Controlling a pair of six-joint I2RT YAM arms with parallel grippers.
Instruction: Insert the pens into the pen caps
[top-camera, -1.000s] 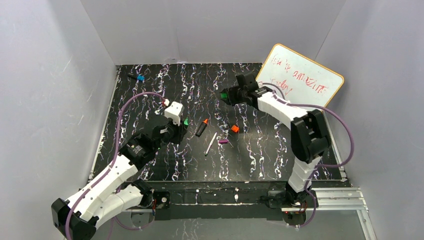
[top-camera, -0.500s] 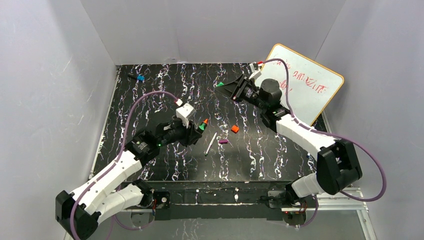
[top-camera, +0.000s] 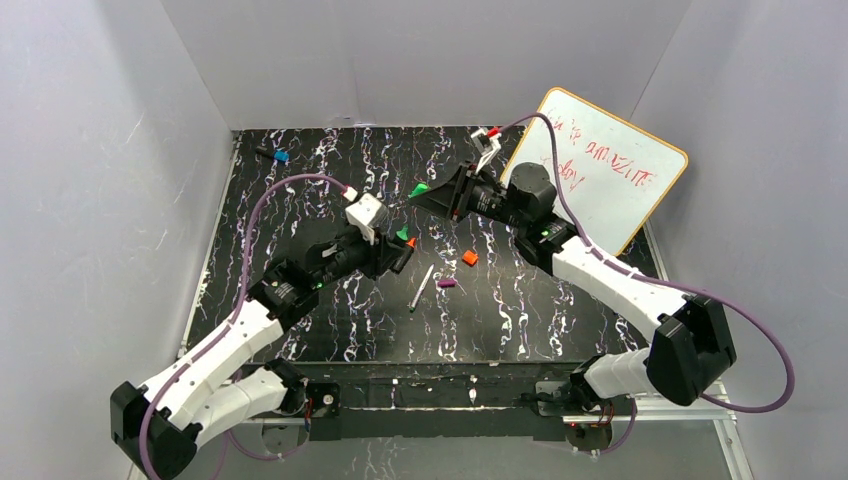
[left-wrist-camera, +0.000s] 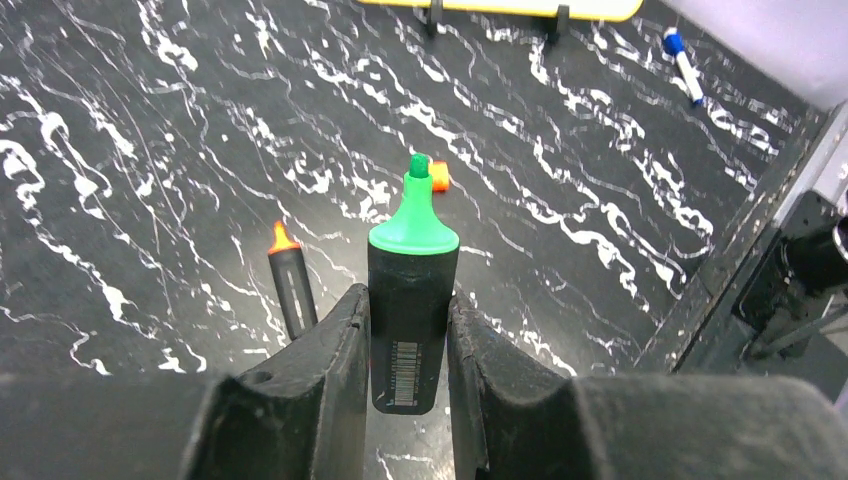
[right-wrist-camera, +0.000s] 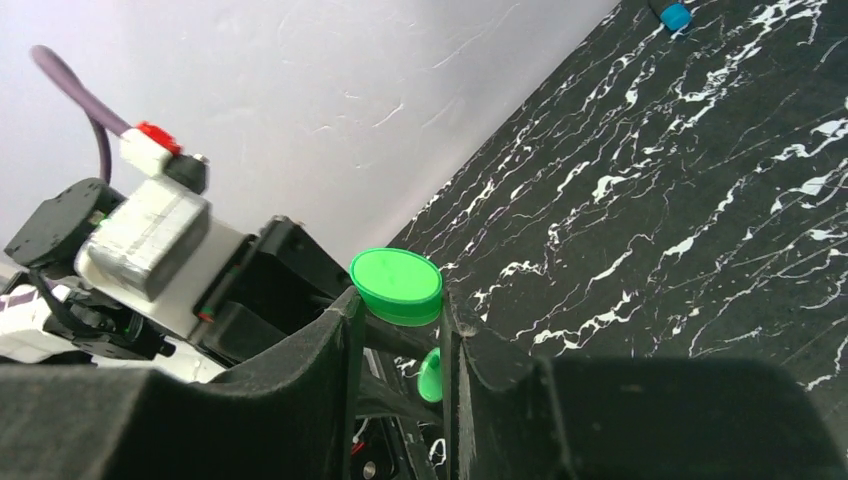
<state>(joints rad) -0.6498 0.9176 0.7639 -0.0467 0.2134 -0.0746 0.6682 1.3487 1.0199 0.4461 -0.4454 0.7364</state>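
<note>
**Inspector:** Nearest items on the surface (top-camera: 520, 320)?

**Officer:** From above, the white pen (top-camera: 421, 288) lies loose mid-surface. The purple cap (top-camera: 446, 283) lies just right of it, not touching. Neither wrist camera catches them.

**Inspector:** Left jaws?

**Officer:** Closed on the green-tipped marker (left-wrist-camera: 410, 300), gripping its black barrel, tip pointing away from the wrist. Overhead, only the green tip shows past the arm. The left wrist view also finds the orange-tipped marker (left-wrist-camera: 292, 285) lying flat on the surface beside the jaws, untouched. From above it is partly hidden, with the orange tip and some of the black barrel showing.

**Inspector:** Orange cap?

**Officer:** The orange cap (top-camera: 469, 258) sits loose to the right of the left jaws, apart from both arms.

**Inspector:** Right jaws?

**Officer:** Farther back, closed on the green cap (right-wrist-camera: 396, 285), pinched at the fingertips, with a flat round face showing to the right wrist camera. That view catches the marker's green tip past the cap, between the jaws. Overhead confirms that cap and tip are near but not touching.

**Inspector:** Beyond?

**Officer:** A whiteboard (top-camera: 600, 165) with red writing leans at the far right. A blue-ended pen (top-camera: 277, 155) lies at the far left.
</note>
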